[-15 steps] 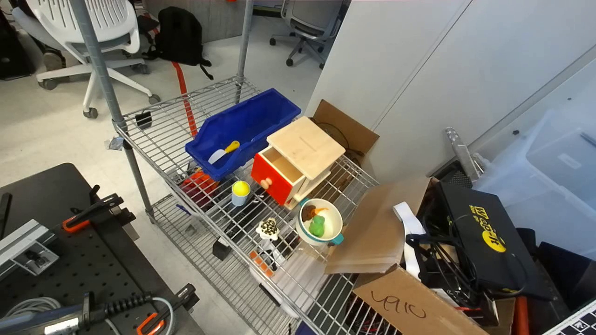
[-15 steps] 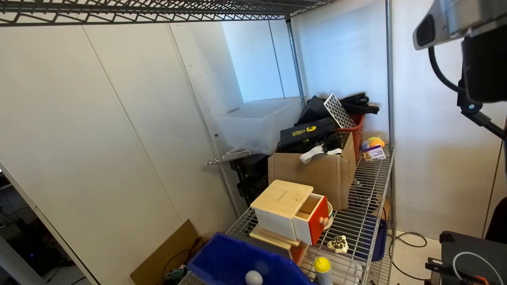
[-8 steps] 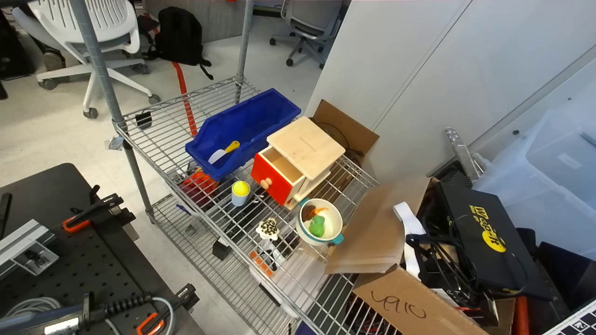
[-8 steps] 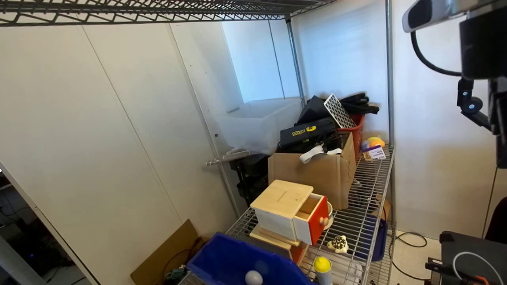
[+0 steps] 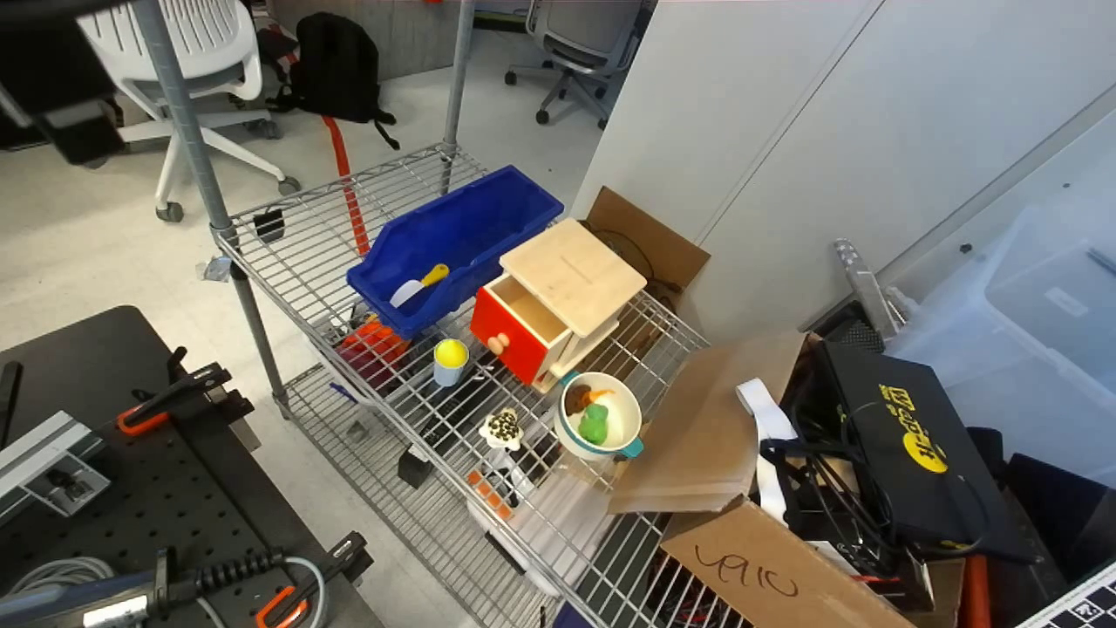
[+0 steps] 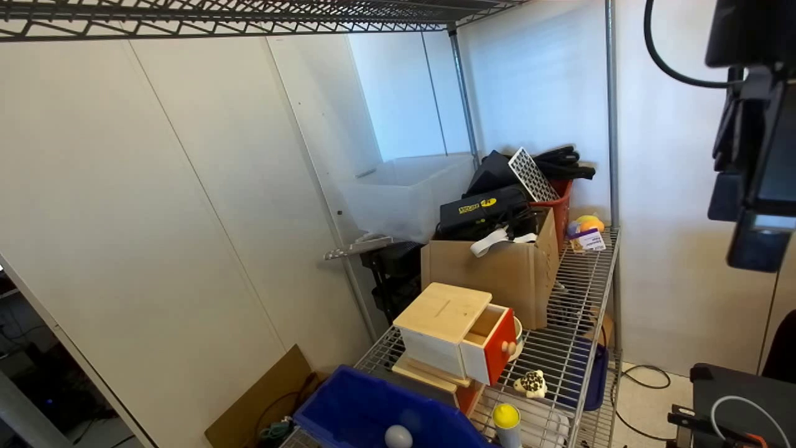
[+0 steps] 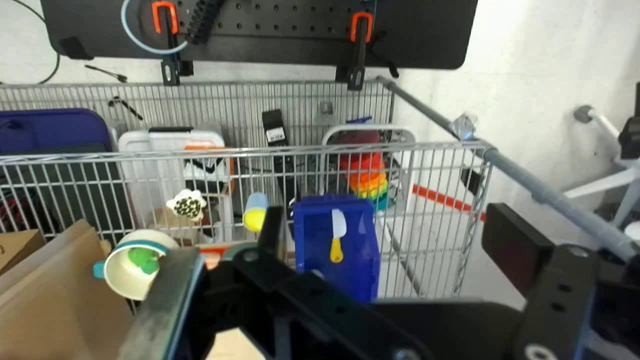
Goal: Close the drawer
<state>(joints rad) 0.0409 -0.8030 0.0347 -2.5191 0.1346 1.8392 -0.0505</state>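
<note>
White wall panels (image 5: pixel 942 113) take up the upper right of an exterior view, and across the front runs the wire shelf (image 6: pixel 584 274), climbing in an exterior view from the bottom of the frame towards the right. Brown and bulky, a cardboard box (image 6: pixel 485 270) sits on it right of centre, packed to the top. Next down in size, the long blue bin (image 5: pixel 471 222), upper middle of the frame. Now the gripper (image 7: pixel 392 240), sprawled over the lower half of the wrist view: black fingers (image 7: pixel 515 245) wide apart, spanning from left of centre across to the right! In an exterior view it hangs at the upper right. Bang in the centre, right of the bin, stands the light-wood cabinet (image 5: pixel 575 270), and there's the drawer (image 5: pixel 519 344), well apart from the gripper, pulled partway out, red-orange front facing lower left, light wood showing inside. Just below it, a white bowl (image 5: pixel 624 417) with teal handles, a green piece (image 5: pixel 594 425) lying in it. Left of the bowl, an upright pale cylinder (image 5: pixel 449 362) with a yellow top; between those two, a spotted toy (image 5: pixel 502 427). Into the bin, where a knife (image 7: pixel 338 236) lies flat, white blade, yellow handle. Smallest of all, a round wooden knob (image 5: pixel 498 344) on that red-orange front.
</note>
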